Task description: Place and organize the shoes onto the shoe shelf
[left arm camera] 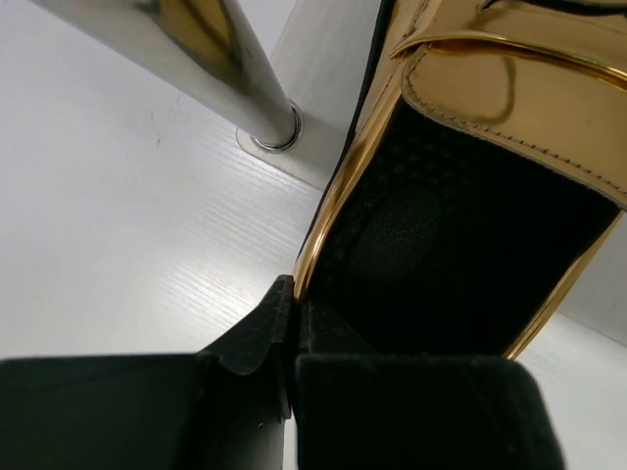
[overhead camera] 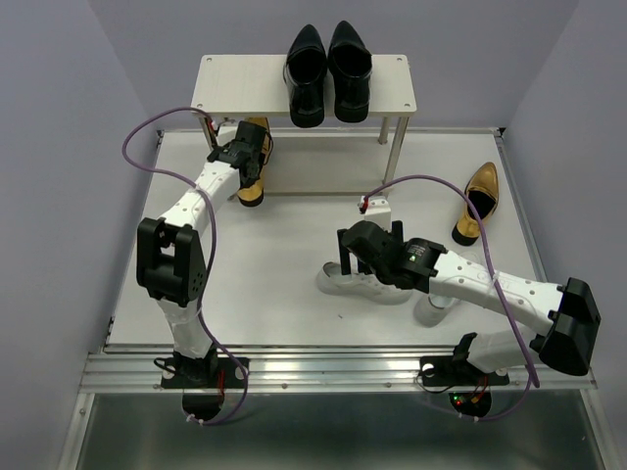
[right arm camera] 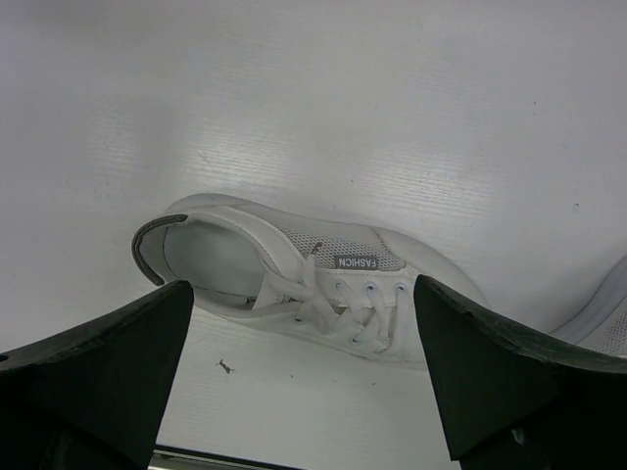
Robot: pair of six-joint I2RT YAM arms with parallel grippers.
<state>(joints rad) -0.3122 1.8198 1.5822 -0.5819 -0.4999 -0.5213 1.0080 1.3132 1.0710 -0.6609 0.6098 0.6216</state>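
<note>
The left gripper (left arm camera: 292, 294) is pinching shut on the rim of a gold loafer (overhead camera: 253, 186), which is sitting toe-in under the shelf (overhead camera: 235, 73) close beside a leg (left arm camera: 196, 69). With the black pair (overhead camera: 326, 73) on top, roughly half the job is looking done. The right gripper (right arm camera: 302, 286) is hanging wide open over a sneaker (overhead camera: 333, 281) on the table (overhead camera: 265, 245), holding nothing, while the other sneaker (overhead camera: 431, 308) and second loafer (overhead camera: 478, 201) are lying toward the right edge — the top board's ends are showing room.

The right arm (overhead camera: 470, 279) hides most of one sneaker (overhead camera: 338, 282); the left tool (overhead camera: 253, 149) covers part of the loafer (overhead camera: 252, 191).
</note>
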